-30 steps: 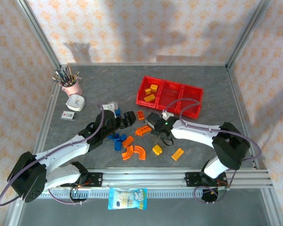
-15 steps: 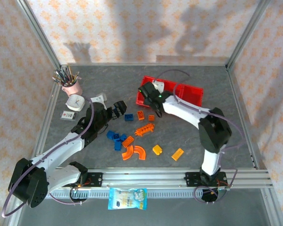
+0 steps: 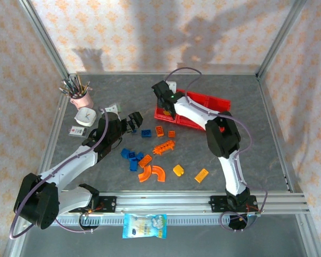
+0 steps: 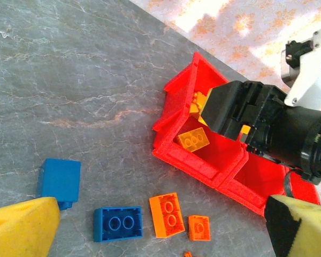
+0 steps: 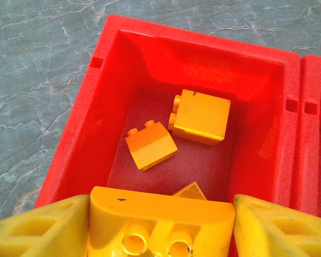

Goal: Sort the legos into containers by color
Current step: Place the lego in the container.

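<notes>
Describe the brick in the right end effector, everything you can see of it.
The yellow brick looks like glossy plastic. It is long, with rounded corners and a black speck on its flat face. Two round studs or sockets face the wrist camera. It sits crosswise in the right end effector, each end against a yellow foam pad. It hangs over an end compartment of the red tray, above three yellow bricks, partly hiding one.

Grey marbled tabletop [image 3: 123, 91], pale orange-flowered walls [image 3: 139, 32], aluminium corner posts [image 3: 44, 36]
</notes>
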`<action>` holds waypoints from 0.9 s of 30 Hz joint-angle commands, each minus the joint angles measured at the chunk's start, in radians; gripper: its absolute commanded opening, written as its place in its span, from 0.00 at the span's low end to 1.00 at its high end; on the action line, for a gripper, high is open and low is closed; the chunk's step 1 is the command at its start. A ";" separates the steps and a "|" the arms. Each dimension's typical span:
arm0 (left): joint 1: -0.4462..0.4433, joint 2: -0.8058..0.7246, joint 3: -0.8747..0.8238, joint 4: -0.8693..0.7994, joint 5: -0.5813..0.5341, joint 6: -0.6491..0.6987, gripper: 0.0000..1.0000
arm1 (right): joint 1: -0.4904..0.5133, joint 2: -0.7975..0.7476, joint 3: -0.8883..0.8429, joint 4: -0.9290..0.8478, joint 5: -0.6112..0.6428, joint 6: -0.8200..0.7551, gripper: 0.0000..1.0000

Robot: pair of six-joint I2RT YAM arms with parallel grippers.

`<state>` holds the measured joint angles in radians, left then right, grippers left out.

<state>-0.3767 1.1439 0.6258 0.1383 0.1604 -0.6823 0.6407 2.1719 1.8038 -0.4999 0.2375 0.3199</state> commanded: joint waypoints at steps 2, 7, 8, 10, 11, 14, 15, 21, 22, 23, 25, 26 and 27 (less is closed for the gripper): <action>0.017 0.001 0.031 0.004 0.016 0.015 0.99 | -0.010 0.033 0.069 -0.008 -0.008 -0.034 0.69; 0.019 -0.010 0.032 0.000 0.015 0.015 0.99 | -0.010 0.027 0.098 -0.012 -0.009 -0.047 0.75; 0.019 -0.011 0.035 0.000 0.016 0.015 0.99 | -0.010 0.022 0.100 -0.014 -0.008 -0.049 0.75; 0.019 -0.017 0.038 -0.006 0.017 0.014 0.99 | -0.010 0.002 0.100 -0.028 -0.006 -0.048 0.76; 0.019 -0.022 0.039 -0.010 0.018 0.013 0.99 | -0.010 -0.014 0.090 -0.028 -0.011 -0.047 0.75; 0.019 -0.035 0.036 -0.011 0.021 0.012 0.99 | -0.009 -0.089 0.014 -0.002 -0.046 -0.049 0.75; 0.019 -0.043 0.035 -0.012 0.022 0.012 0.99 | -0.006 -0.117 -0.019 0.006 -0.051 -0.051 0.75; 0.015 -0.076 0.010 -0.018 0.067 -0.002 0.99 | 0.005 -0.311 -0.252 0.045 -0.104 -0.058 0.77; 0.013 -0.082 0.001 -0.019 0.070 -0.006 0.99 | 0.009 -0.347 -0.298 0.051 -0.113 -0.055 0.77; 0.012 -0.087 -0.005 -0.021 0.074 -0.008 0.99 | 0.012 -0.376 -0.337 0.057 -0.121 -0.051 0.77; 0.004 -0.098 -0.019 -0.033 0.080 -0.010 0.99 | 0.023 -0.445 -0.419 0.060 -0.133 -0.046 0.78; 0.000 -0.103 -0.025 -0.039 0.080 -0.012 0.99 | 0.029 -0.476 -0.453 0.060 -0.135 -0.041 0.79; -0.008 -0.108 -0.029 -0.044 0.079 -0.016 0.99 | 0.034 -0.509 -0.491 0.060 -0.139 -0.036 0.79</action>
<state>-0.3691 1.0595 0.6205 0.1337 0.2150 -0.6838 0.6571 1.7329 1.3872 -0.4458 0.1184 0.2756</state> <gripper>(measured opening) 0.993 0.785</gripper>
